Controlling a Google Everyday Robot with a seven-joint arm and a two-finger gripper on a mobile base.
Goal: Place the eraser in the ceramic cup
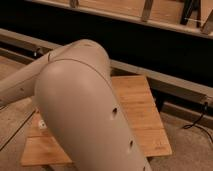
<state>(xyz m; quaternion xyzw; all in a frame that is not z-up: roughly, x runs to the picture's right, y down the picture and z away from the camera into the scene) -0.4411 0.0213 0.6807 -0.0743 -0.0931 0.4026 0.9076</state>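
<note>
Eraser and ceramic cup are hidden behind the bulky beige arm (80, 110) above the wooden worktop (142, 115); the claw, out of sight, is pressed together.

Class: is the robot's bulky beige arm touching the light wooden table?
Cannot tell. In the camera view the beige arm overlaps the wooden table, hiding any contact or gap; the pincer is out of view.

We seem to be in a lab or workshop: bare concrete floor (192, 150) at lower right, metal rail (165, 82) across the middle, loose cable (196, 121) at right, wooden table (142, 115) at centre.
</note>
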